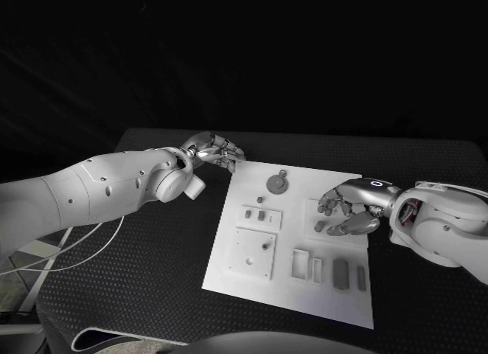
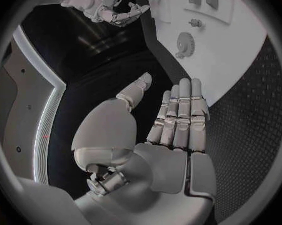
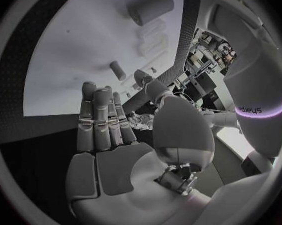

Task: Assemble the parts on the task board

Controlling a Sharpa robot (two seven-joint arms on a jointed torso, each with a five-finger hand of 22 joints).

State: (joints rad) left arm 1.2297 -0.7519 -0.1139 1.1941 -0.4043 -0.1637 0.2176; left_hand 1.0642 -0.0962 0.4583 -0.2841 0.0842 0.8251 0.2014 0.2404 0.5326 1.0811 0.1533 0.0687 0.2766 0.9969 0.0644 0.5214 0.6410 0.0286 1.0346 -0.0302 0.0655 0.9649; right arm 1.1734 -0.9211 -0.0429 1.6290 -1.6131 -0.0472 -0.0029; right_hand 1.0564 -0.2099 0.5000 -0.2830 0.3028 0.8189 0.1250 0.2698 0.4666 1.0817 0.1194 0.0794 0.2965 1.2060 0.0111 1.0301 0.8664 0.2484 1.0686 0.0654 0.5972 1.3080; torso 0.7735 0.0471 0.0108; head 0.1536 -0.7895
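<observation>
white board point(image 1: 267, 276) sat mid-table on the black mat point(image 1: 148, 295), grey parts on it: gear point(image 1: 277, 181) near the far edge, small blocks point(image 1: 340, 271) near the front. right hand point(image 1: 350, 206) hovered over the board's right side, fingers apart, holding nothing, probably lining up a pick. left hand point(image 1: 212, 151) was parked off the far left corner, open and empty, likely out of the way.

One task board point(image 1: 234, 273), one gear point(image 1: 277, 181), two robot hands.
</observation>
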